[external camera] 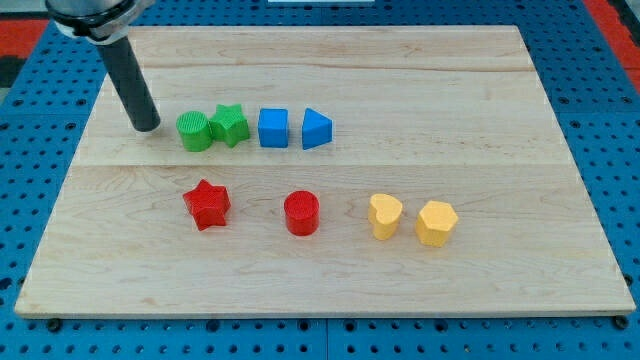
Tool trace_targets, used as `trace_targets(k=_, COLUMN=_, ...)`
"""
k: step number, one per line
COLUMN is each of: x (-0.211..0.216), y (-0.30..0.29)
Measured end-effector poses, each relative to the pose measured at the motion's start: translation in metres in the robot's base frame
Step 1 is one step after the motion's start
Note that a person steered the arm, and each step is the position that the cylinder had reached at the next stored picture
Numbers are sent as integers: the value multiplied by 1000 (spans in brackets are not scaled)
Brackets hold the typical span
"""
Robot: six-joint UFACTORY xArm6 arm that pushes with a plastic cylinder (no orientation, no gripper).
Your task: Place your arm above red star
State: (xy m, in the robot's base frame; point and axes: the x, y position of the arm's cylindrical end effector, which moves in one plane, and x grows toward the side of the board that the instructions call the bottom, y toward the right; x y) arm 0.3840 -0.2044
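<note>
The red star (207,204) lies on the wooden board at the view's lower left of centre. My tip (147,127) rests on the board at the view's upper left, above and to the left of the red star and well apart from it. The tip stands just left of the green cylinder (194,131), with a small gap between them.
A green star (230,125), a blue cube (273,127) and a blue triangular block (316,129) form a row with the green cylinder. A red cylinder (301,213) and two yellow blocks (384,215) (436,222) lie right of the red star. The board's left edge (66,180) is close.
</note>
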Motion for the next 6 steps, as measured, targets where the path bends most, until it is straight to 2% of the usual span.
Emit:
trace_targets(k=2, x=0, y=77)
trace_targets(k=3, x=0, y=70)
trace_targets(k=4, x=7, y=39)
trace_targets(k=6, x=46, y=35)
